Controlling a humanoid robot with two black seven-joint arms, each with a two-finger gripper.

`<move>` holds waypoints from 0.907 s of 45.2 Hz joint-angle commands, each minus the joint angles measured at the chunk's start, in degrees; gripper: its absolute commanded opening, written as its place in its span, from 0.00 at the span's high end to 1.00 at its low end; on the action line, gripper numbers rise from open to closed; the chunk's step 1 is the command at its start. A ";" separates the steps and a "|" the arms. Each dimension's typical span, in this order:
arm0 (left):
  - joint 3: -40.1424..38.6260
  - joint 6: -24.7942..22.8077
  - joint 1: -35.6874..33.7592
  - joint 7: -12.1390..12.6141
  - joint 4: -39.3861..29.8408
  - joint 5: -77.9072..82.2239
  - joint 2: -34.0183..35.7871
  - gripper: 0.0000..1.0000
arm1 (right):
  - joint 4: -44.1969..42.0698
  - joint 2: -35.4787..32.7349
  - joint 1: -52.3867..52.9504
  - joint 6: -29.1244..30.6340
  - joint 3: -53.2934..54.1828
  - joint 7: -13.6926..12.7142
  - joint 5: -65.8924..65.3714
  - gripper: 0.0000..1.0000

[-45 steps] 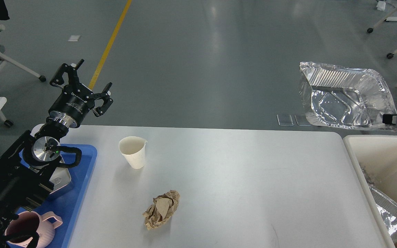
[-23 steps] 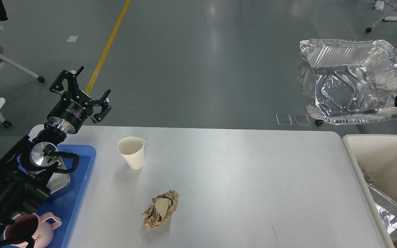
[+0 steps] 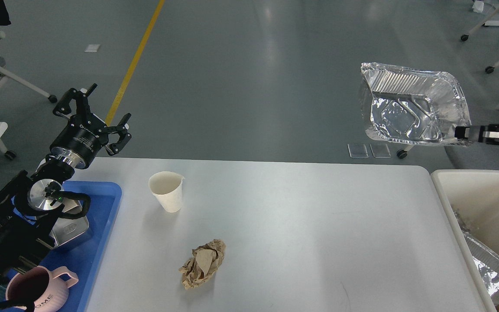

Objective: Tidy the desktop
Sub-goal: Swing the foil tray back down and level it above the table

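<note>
Your desktop [image 3: 301, 225] fills the lower middle of the head view, long axis running L-R, far edge facing the grey floor. On it: paper cup [image 3: 166, 191] upright, mouth up, w/ crumpled brown paper [image 3: 202, 264] nearer you. Your left gripper [image 3: 94, 119] hangs over the far-left corner, fingers spread, holding nothing. Your right gripper [image 3: 461, 133] pinches the foil tray [image 3: 409, 106] by its rim, held up beyond the desktop's far-right corner, cavity tilted toward you.

Foil tray [image 3: 409, 108] at right fingers: crinkled, shiny. Desktop [image 3: 297, 225] smooth, slight gloss. Matt paper cup [image 3: 167, 191], rough crumpled brown paper [image 3: 202, 263].
</note>
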 commanded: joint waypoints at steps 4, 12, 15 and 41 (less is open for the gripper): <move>1.61 0.10 -0.09 -0.08 0.07 0.00 -0.25 0.03 | -1.04 8.34 0.75 -1.11 -0.45 -1.24 1.85 1.00; 2.49 0.45 -0.09 -0.08 0.07 0.00 -0.52 0.03 | -1.92 15.72 0.83 -1.38 -3.17 -1.95 -5.35 1.00; 2.66 0.71 -0.18 -0.08 0.07 0.00 -0.52 0.03 | -3.85 18.45 0.92 -2.43 -5.28 -2.03 -7.55 1.00; 2.84 2.03 -0.18 -0.08 0.07 3.51 -1.05 0.03 | -4.73 29.44 7.16 -5.69 -18.38 -9.15 -13.36 1.00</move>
